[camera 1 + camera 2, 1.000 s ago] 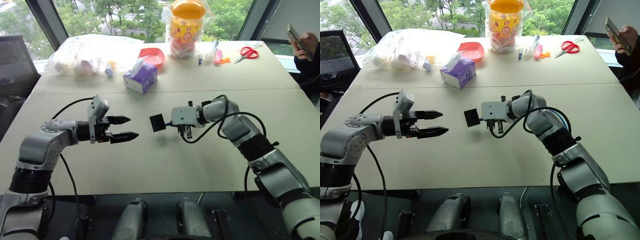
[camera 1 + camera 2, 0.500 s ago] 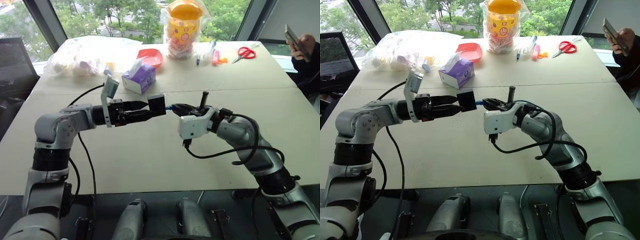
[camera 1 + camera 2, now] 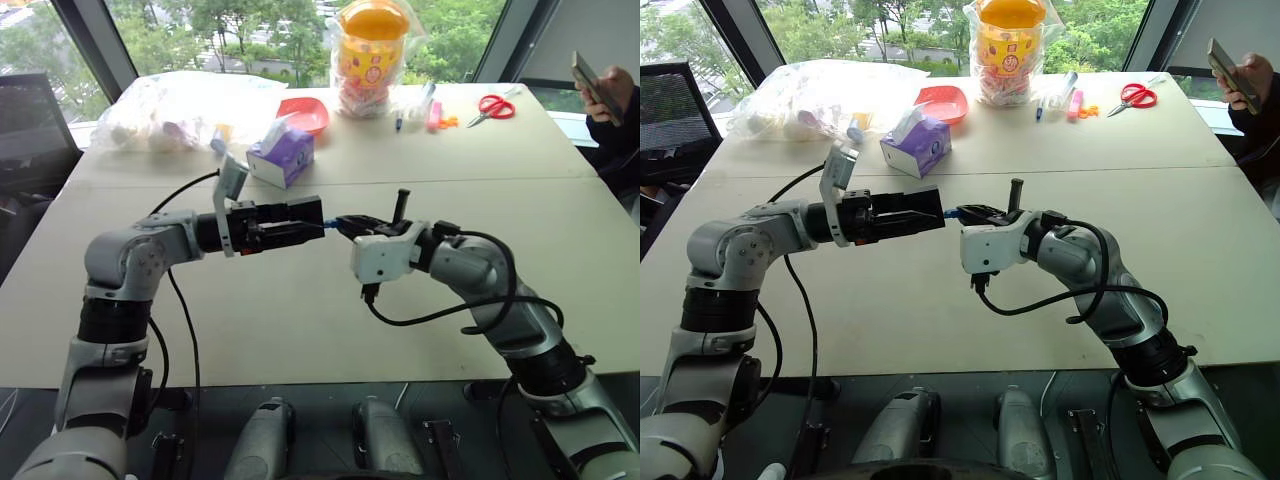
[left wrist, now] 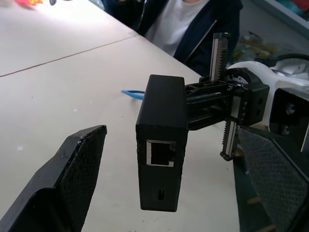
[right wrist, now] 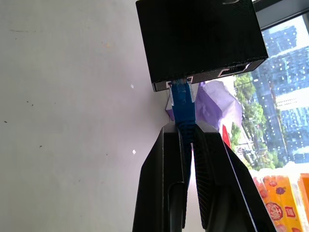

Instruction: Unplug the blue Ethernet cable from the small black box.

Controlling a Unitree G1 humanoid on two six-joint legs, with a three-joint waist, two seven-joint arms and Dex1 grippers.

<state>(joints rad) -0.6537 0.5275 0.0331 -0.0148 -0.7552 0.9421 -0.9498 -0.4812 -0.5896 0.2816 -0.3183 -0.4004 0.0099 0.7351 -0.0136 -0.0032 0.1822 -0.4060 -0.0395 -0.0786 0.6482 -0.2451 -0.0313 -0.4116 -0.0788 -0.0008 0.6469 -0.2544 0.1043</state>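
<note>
Above the bench, the right gripper has its fingers pinching the blue Ethernet cable, plugged into the small black box. The left gripper has its fingers spread either side of that box. Beyond sits the purple tissue box.

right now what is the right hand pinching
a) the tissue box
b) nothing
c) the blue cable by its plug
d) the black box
c: the right hand is shut on the blue cable just behind its plug, which still sits in the black box.
</note>
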